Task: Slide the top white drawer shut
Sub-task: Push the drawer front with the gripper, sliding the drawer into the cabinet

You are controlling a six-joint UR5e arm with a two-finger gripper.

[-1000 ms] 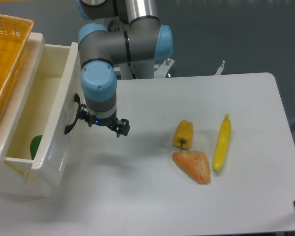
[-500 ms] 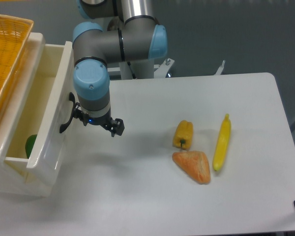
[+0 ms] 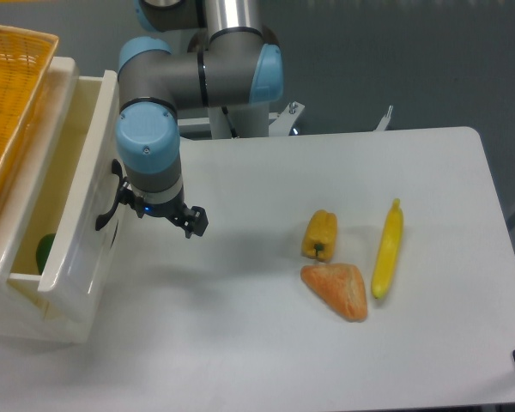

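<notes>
Tabletop [image 3: 266, 343] unchanged; top white drawer [image 3: 73, 202] has slid further in over the last second, my tool [image 3: 159, 215] pushing its front. Still partly open, so keep pushing; the fingers are open.

Gripper [image 3: 154, 215] sits against front of top white drawer [image 3: 73, 215], at the black handle [image 3: 109, 204]. Bare table [image 3: 240, 343] to its right. Yellow pepper [image 3: 319, 234], bread wedge [image 3: 336, 290], banana [image 3: 387, 249] grouped well apart, right.
</notes>
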